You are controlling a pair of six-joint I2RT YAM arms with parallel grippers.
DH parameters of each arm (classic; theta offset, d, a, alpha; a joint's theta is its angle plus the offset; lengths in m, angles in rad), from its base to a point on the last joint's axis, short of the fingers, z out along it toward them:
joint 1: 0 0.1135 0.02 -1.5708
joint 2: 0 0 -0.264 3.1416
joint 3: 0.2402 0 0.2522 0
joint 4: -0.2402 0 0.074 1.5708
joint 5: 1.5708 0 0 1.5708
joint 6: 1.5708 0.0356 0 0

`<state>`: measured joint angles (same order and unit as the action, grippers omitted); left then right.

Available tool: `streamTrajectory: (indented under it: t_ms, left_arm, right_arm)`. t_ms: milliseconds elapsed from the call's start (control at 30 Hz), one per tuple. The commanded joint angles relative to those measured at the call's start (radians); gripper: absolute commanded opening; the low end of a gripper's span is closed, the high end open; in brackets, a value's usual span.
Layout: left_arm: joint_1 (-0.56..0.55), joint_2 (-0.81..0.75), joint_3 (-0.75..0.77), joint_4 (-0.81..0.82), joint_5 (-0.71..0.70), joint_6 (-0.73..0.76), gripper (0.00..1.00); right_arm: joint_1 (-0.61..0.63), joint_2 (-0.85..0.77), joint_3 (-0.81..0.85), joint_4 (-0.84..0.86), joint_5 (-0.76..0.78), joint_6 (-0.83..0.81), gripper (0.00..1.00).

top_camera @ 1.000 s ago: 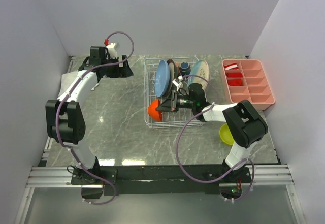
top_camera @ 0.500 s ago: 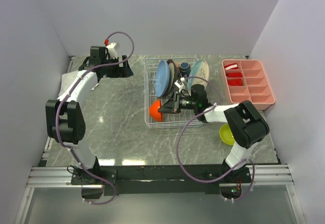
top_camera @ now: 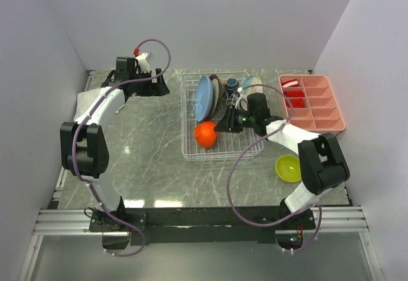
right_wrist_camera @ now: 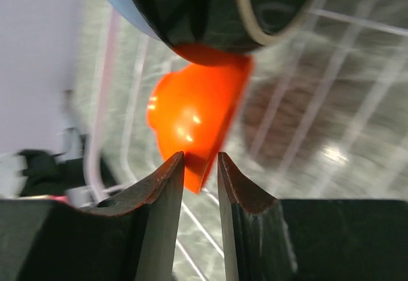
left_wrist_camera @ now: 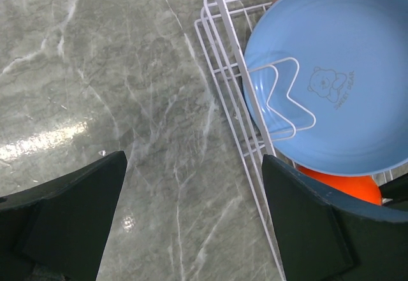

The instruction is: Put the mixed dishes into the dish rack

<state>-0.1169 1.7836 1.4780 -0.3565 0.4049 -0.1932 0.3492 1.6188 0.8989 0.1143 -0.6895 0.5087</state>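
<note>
Though illegible, bear txt (left_wrist_camera: 328, 87) on plate (left_wrist_camera: 357, 32)

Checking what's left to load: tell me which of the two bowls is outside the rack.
The yellow-green bowl, on the table right of the dish rack; the orange bowl lies inside it.

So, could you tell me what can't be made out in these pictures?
- Right wrist view: blurred; whether the right gripper grips the orange bowl or is clear of it cannot be told.
- Left wrist view: the blue plate covers most of the orange bowl.
- Top view: the right arm hides part of the cream plate beside the mug.
</note>
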Motion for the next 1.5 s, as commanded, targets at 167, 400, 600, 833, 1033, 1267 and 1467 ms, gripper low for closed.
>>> streamTrajectory:
  t_ms: [167, 400, 600, 833, 1033, 1267, 1467]
  left_arm:
    - [-0.013, -0.009, 0.057, 0.037, 0.012, -0.006, 0.94]
    - [-0.017, -0.027, 0.051, 0.030, -0.021, 0.031, 0.95]
    - [-0.015, -0.073, 0.035, 0.008, -0.051, 0.060, 0.95]
    - [-0.010, -0.118, 0.007, 0.002, -0.055, 0.066, 0.95]
    - [-0.010, -0.133, -0.025, 0.019, -0.049, 0.055, 0.95]
    - [-0.013, -0.127, -0.012, 0.028, -0.037, 0.044, 0.95]
    - [-0.017, -0.127, 0.008, 0.022, -0.032, 0.051, 0.95]
  right_arm:
    - [0.019, -0.180, 0.149, -0.468, 0.340, -0.369, 0.36]
    - [0.149, -0.186, 0.140, -0.367, 0.289, -0.498, 0.19]
    - [0.215, -0.082, 0.158, -0.366, 0.284, -0.546, 0.15]
    - [0.214, 0.053, 0.195, -0.381, 0.473, -0.544, 0.11]
    - [0.197, 0.059, 0.193, -0.383, 0.628, -0.601, 0.08]
    - [0.183, 0.043, 0.175, -0.311, 0.677, -0.593, 0.07]
    - [0.178, -0.045, 0.186, -0.375, 0.595, -0.662, 0.12]
